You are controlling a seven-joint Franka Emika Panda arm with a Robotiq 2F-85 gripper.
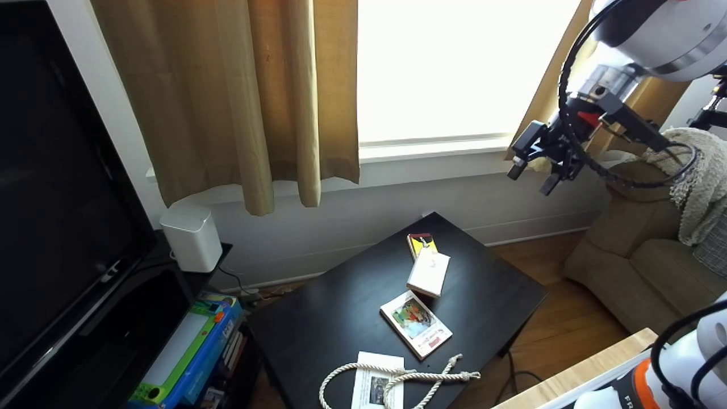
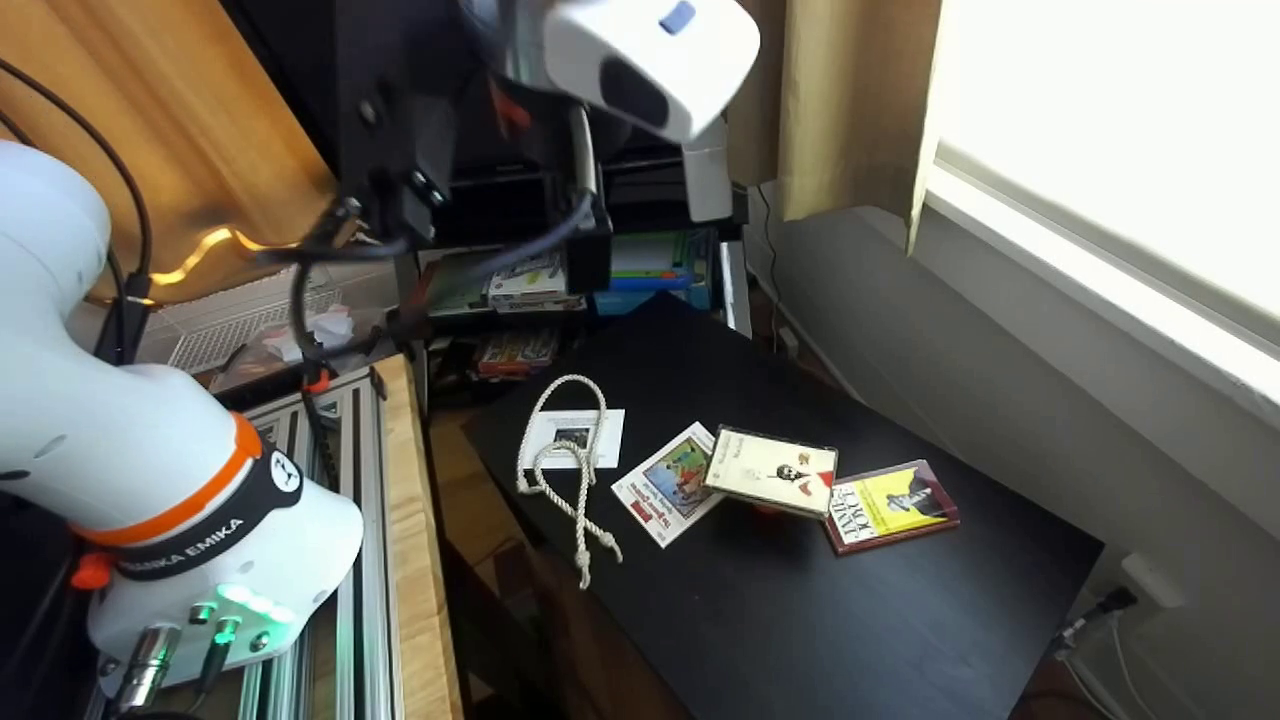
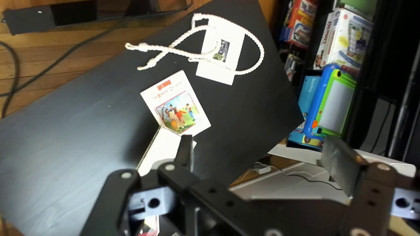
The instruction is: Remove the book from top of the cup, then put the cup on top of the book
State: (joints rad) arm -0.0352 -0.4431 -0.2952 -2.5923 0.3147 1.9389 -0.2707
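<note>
The book (image 1: 430, 272) is small with a pale cream cover. It also shows in an exterior view (image 2: 770, 468), slightly tilted and raised above the table. In the wrist view the book (image 3: 162, 144) is partly behind a finger. The cup is almost wholly hidden under the book; only a dim orange-red patch of the cup (image 2: 768, 509) shows below the book's edge. My gripper (image 1: 532, 178) is high above and away from the book, towards the window side. In the wrist view the gripper (image 3: 261, 147) has its fingers wide apart, with nothing between them.
On the dark table (image 1: 329, 318), a white-bordered booklet (image 1: 416, 324) lies close beside the book. A yellow-and-black book (image 2: 890, 505) lies on its other side. A rope (image 1: 431, 376) lies over a white card (image 1: 363, 375). A window wall and a television (image 1: 62, 170) flank the table.
</note>
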